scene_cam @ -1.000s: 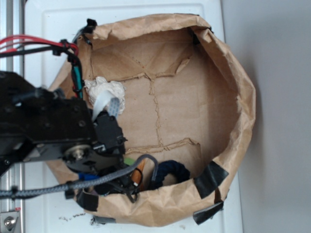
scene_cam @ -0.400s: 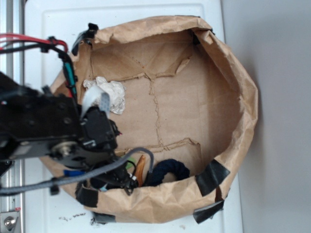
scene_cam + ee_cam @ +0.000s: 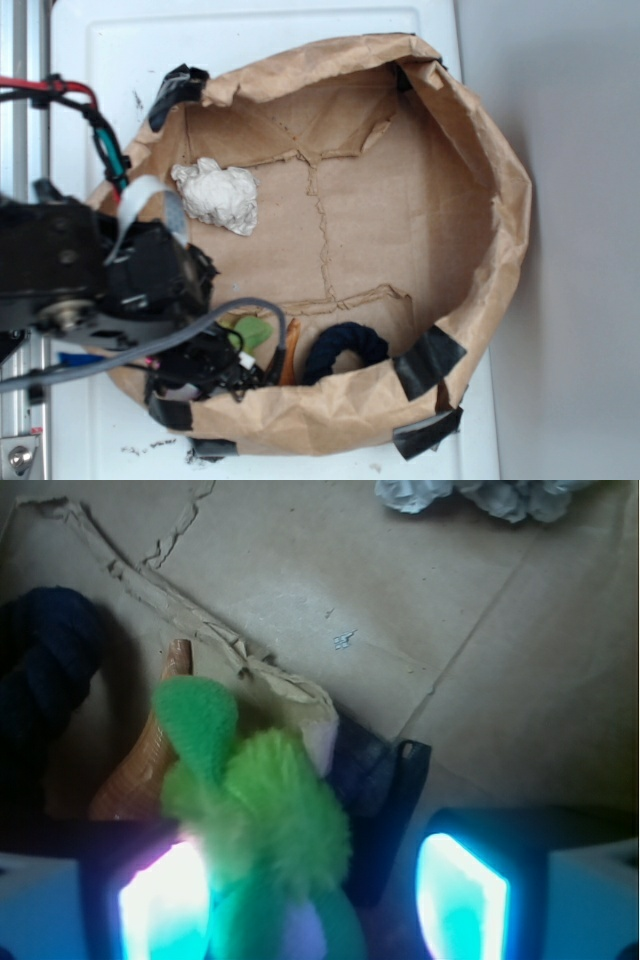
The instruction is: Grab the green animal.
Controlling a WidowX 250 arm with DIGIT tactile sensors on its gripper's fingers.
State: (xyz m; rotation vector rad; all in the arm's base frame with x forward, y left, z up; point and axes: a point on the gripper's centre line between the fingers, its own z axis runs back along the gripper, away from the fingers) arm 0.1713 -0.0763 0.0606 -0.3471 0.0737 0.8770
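Brown paper bag floor, arm down in the near-left corner

Gripper [image 3: 315, 905] has its fingers apart, with the green animal [image 3: 265, 820] sitting between them, hugging the left pad and lying beside an orange thing. Just past it is the navy rope ring [image 3: 347, 350]; the white wad [image 3: 216, 195] lies well apart, further back on the bag [image 3: 420, 220]

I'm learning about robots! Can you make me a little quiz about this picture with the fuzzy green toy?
1. True or false: the gripper is open, with the green animal between its fingers.
2. What dark thing lies beside the green animal? A) rope ring B) spoon C) ball
3. What white thing sits alone on the bag floor?

Key:
1. True
2. A, the rope ring
3. The lumpy wad
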